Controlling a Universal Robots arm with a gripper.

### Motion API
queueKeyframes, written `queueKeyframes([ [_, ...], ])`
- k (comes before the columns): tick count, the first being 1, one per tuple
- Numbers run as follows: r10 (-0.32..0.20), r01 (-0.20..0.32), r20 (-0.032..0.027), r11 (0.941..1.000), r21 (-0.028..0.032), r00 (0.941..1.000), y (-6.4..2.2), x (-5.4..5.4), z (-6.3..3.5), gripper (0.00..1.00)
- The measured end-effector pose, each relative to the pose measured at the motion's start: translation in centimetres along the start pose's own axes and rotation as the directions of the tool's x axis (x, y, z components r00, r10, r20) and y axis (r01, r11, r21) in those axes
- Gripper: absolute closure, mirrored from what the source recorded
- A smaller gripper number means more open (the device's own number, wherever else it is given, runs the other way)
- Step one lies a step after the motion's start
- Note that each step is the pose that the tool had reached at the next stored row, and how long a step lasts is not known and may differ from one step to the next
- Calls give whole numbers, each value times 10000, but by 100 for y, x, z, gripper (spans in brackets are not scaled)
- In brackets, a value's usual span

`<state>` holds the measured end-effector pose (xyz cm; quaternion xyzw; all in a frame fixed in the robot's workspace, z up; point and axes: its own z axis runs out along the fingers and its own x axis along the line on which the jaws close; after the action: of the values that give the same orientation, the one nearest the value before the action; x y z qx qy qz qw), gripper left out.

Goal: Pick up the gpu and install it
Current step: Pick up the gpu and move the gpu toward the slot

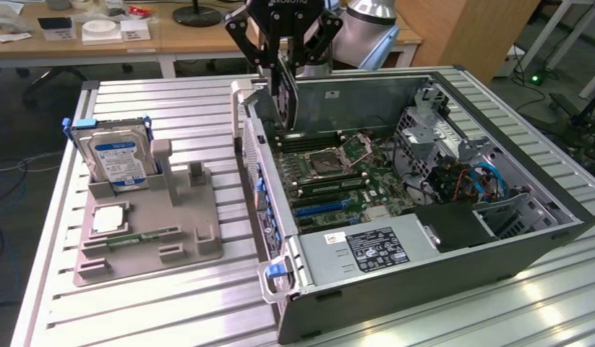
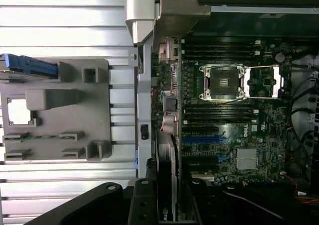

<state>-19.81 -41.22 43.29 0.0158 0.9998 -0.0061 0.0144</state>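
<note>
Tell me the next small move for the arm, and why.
Probably shift the gpu toward the blue slot before lowering: the gripper holds it upright above the open case, near the CPU socket, not yet over that slot.

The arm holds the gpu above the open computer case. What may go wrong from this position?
1. The gripper is shut on the gpu, a thin flat card; it might tilt or slip in the grasp.
2. The card hangs over the motherboard near the open CPU socket; a drop there could damage the socket.
3. The card is close to the case's rear wall, and the blue slots are narrow, so it may catch or miss.
</note>
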Motion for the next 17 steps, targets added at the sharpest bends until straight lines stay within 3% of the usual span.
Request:
queueKeyframes([
  [17, -1, 1, 0, 10000, 0, 10000, 7, -214, 8, 73],
])
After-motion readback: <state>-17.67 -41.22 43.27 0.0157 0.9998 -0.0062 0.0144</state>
